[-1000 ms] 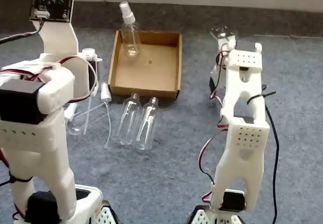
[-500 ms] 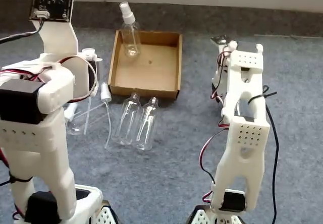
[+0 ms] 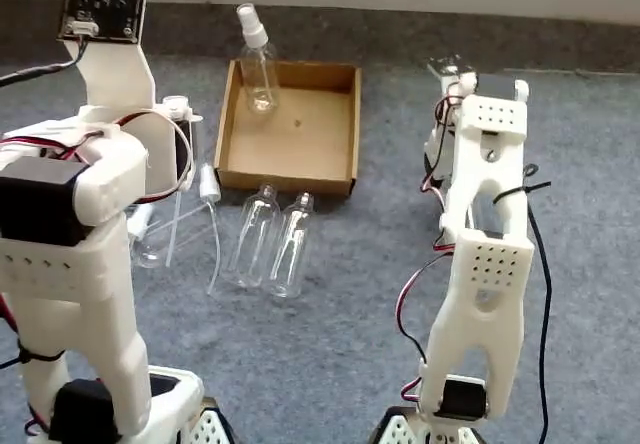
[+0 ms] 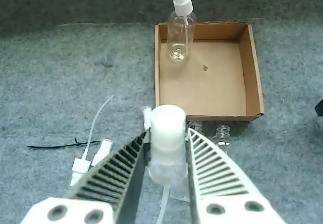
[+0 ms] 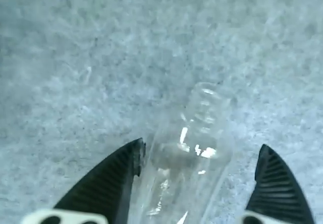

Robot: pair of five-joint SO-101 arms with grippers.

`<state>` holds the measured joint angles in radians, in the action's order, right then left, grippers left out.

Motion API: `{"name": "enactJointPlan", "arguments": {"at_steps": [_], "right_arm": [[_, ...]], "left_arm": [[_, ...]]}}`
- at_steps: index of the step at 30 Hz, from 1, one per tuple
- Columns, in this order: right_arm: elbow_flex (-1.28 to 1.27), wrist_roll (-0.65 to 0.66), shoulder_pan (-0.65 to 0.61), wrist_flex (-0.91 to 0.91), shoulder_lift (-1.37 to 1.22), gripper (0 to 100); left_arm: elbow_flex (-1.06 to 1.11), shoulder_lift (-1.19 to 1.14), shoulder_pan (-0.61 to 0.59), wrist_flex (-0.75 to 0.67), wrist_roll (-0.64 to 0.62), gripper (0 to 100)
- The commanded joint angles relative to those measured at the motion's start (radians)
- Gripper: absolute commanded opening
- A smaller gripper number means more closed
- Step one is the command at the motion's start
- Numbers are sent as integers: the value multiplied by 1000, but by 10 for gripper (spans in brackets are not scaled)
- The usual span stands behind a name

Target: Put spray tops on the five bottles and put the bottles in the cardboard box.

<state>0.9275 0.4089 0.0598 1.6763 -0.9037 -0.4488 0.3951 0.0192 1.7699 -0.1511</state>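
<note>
Left gripper (image 4: 166, 134): shut down tight on a white spray top (image 4: 167, 125), fingers pressed against both sides of the cap. The nozzle stub sticks out to one side and the dip tube hangs below. You hold it above the surface (image 3: 330, 344), short of the box's near wall.

Right gripper (image 5: 199, 153): spread wide. A clear bottle (image 5: 204, 133) lies between the fingers (image 5: 123, 168), open neck pointing away from the gripper, with no top on it. One finger sits just beside the glass and the other stands apart from it. You have no grip on it. The bottle rests on the surface. In the high view the right arm (image 3: 485, 164) stands off to one side of the box, apart from it.

Box (image 3: 285, 182): one capped bottle (image 3: 258, 64) stands in a far corner, spray top rising above the wall. Left wrist view shows the same bottle (image 4: 180, 37) against the far wall (image 4: 202, 24).

Outside the box: two bare bottles (image 3: 252, 234) (image 3: 292, 244) lie side by side, touching, just beside the near wall, necks toward it. A loose top (image 3: 208, 184) with its tube lies beside them, under your left arm. Left wrist view picks up two loose tops (image 4: 81, 164) (image 4: 103, 147) close together, and a thin black wire (image 4: 50, 146) on the surface next to them.
</note>
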Motion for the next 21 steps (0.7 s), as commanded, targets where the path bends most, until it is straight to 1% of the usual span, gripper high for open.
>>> {"name": "enactJointPlan", "arguments": {"at_steps": [1, 5, 11, 16, 18, 21], "right_arm": [[56, -28, 10, -7, -8, 289], [58, -28, 10, -7, -35, 276], [58, -26, 10, -7, -2, 120], [58, -25, 8, -7, 35, 50], [58, -28, 4, -7, 64, 6], [58, -29, 2, -5, 150, 5]], "left_arm": [[2, 25, 13, -2, 3, 60], [2, 25, 13, -2, 3, 60], [2, 25, 13, -2, 3, 60], [2, 25, 13, -2, 3, 60], [2, 25, 13, -2, 3, 60], [2, 25, 15, -2, 2, 60]]}}
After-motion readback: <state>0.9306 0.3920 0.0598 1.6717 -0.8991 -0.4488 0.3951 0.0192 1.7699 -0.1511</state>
